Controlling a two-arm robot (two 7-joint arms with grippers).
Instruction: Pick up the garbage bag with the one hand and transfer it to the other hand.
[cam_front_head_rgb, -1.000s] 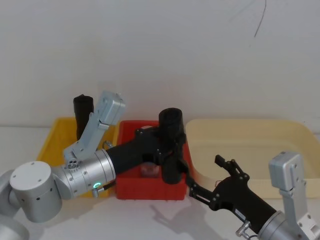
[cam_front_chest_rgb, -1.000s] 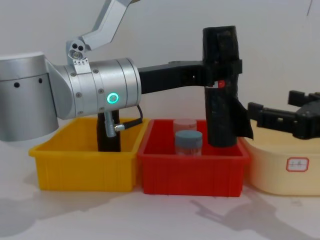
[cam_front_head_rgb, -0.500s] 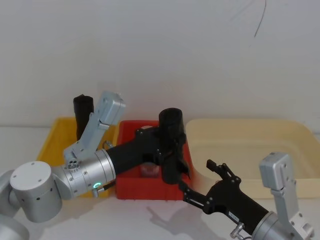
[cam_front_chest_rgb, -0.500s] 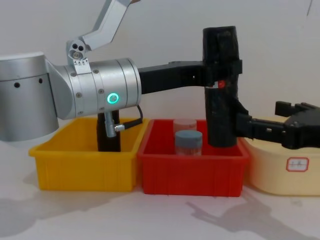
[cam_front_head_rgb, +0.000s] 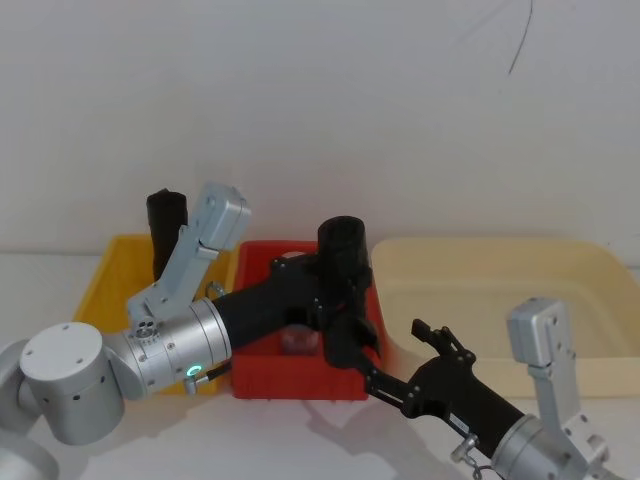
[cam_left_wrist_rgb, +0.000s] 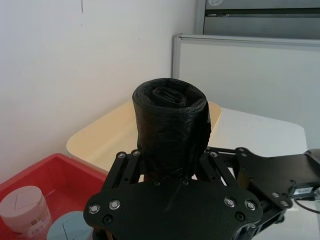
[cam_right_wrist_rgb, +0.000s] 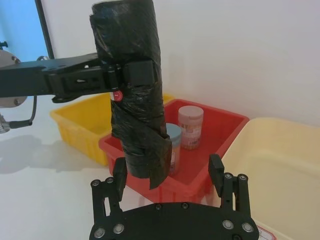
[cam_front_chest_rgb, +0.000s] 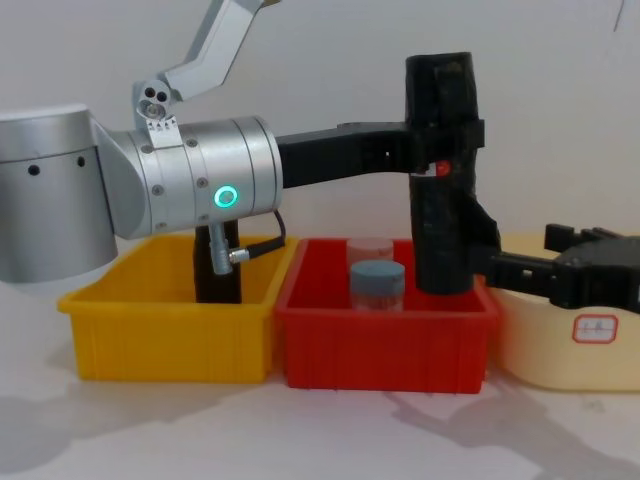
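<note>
One upright garbage bag (cam_front_chest_rgb: 443, 230), left gripper (cam_front_chest_rgb: 440, 140) jaws pinching; right gripper (cam_right_wrist_rgb: 167, 162) jaws spread (wrist view), seemingly beside base.

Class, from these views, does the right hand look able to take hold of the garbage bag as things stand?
Probably yes: the right hand is open, level with the bare lower part of the garbage bag, below where the left hand grips it; nothing lies between.

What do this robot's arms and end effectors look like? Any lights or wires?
The left arm and right arm are fat silver cylinders with boxy links. The left wrist carries a glowing green ring light and a black cable ending in a metal plug. The left end effector and right end effector are black, flat-bodied, with silver screws; the right bears a white label.
</note>
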